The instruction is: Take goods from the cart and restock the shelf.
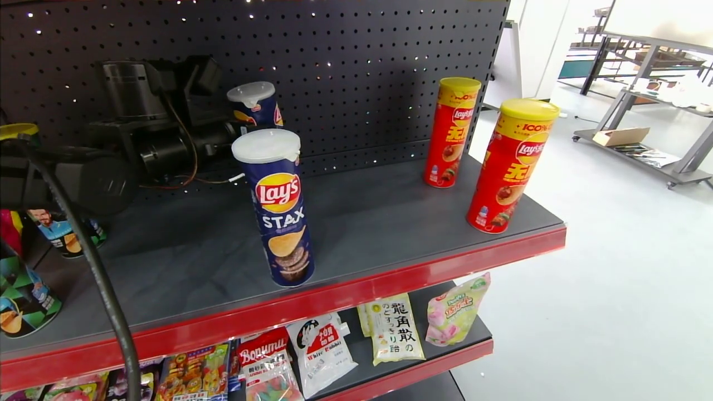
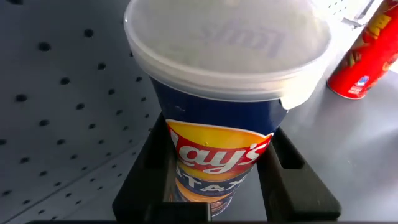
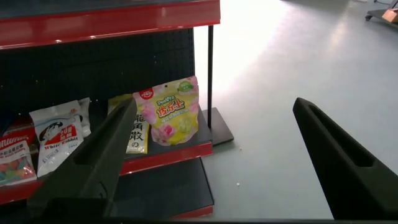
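left claw [image 2: 221, 179] gripping blue can [image 2: 214, 146], right claw [image 3: 217, 165] spread

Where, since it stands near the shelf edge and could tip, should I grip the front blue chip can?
Probably around its mid-body, coming level from the aisle side, a finger on each flank. The front blue chip can stands upright, tall and round, with bare shelf on both sides.

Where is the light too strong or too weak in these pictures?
Head view: the room at right is washed out; bright dots pierce the pegboard. Left wrist view: the lid of the blue chip can shows a soft sheen. Right wrist view: the floor glares white, the right tool is dark.
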Controlling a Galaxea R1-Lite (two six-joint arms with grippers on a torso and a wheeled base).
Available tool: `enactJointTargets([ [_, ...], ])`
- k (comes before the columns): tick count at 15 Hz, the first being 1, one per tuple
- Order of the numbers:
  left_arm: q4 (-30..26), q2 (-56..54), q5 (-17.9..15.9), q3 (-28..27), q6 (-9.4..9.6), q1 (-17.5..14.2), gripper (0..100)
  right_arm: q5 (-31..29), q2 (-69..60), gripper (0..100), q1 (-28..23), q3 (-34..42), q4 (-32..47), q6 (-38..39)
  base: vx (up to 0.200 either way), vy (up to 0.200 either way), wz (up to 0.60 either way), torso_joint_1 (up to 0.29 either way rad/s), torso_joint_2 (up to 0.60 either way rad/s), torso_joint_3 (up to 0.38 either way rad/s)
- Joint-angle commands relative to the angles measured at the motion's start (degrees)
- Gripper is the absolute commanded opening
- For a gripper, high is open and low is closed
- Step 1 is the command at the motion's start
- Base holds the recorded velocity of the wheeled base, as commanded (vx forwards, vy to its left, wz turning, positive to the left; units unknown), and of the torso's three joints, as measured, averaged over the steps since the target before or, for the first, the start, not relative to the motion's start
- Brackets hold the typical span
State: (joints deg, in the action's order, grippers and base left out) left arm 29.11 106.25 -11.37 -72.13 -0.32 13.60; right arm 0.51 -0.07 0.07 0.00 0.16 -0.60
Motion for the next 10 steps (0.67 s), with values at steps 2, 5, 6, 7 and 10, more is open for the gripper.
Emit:
enactJointTargets([
  [2, -0.02, 1.15, -0.14, -0.55, -0.03, 0.55, 0, 0.02, 0.07, 100, 0.01, 0.00, 0.02, -0.02, 0.000, 0.000, 0.00, 0.000, 0.00, 0.000],
  [5, 0.07, 2.64, -0.14, -2.22, -0.03, 1.07, 0, 0.02, 0.07, 100, 0.01, 0.00, 0.02, -0.02, 0.000, 0.000, 0.00, 0.000, 0.00, 0.000],
  [6, 0.07, 3.08, -0.14, -2.93, -0.03, 1.25, 0, 0.02, 0.07, 100, 0.01, 0.00, 0.02, -0.02, 0.000, 0.000, 0.00, 0.000, 0.00, 0.000],
  [7, 0.07, 3.35, -0.14, -3.01, -0.03, 1.42, 0, 0.02, 0.07, 100, 0.01, 0.00, 0.02, -0.02, 0.000, 0.000, 0.00, 0.000, 0.00, 0.000],
  [10, -0.02, 3.61, -0.14, -3.10, 0.05, 2.04, 0, 0.02, 0.07, 100, 0.01, 0.00, 0.02, -0.02, 0.000, 0.000, 0.00, 0.000, 0.00, 0.000],
])
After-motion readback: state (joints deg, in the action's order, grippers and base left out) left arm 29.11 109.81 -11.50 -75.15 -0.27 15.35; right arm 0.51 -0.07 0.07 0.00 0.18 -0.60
